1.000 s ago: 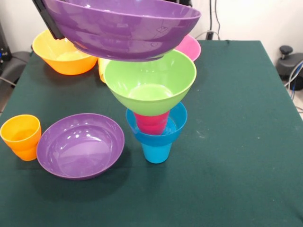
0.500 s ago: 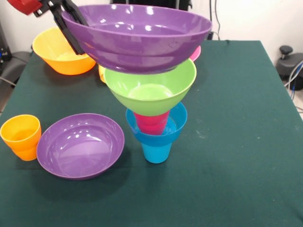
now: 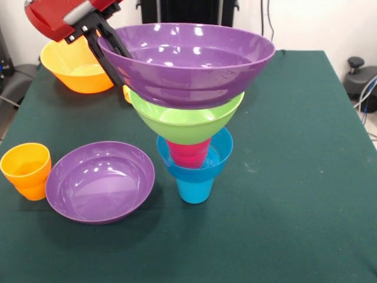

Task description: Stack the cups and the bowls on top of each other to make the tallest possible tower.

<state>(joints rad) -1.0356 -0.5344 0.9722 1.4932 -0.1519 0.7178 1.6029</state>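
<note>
The gripper (image 3: 112,56) comes in from the upper left on its red and black arm, its dark fingers (image 3: 108,59) clamped on the left rim of a wide purple bowl (image 3: 188,62). That bowl sits low over the lime green bowl (image 3: 185,121), covering most of its opening; whether it rests fully on the green rim or hangs just above it I cannot tell. It looks slightly tilted, the right side a little higher.

Below, the tower stands near the middle of the dark green table (image 3: 294,206): a blue cup (image 3: 195,190) upright at the base, a small blue bowl (image 3: 221,154) on it, a red cup (image 3: 188,153) standing in that bowl, and the green bowl perched on the red cup.

To the left, on the cloth, lies the second purple bowl (image 3: 100,181), with an orange cup (image 3: 26,171) just beside it. At the far left stands the large orange-yellow bowl (image 3: 73,73), partly behind the arm. A sliver of yellow (image 3: 126,92) peeks out beside the green bowl
</note>
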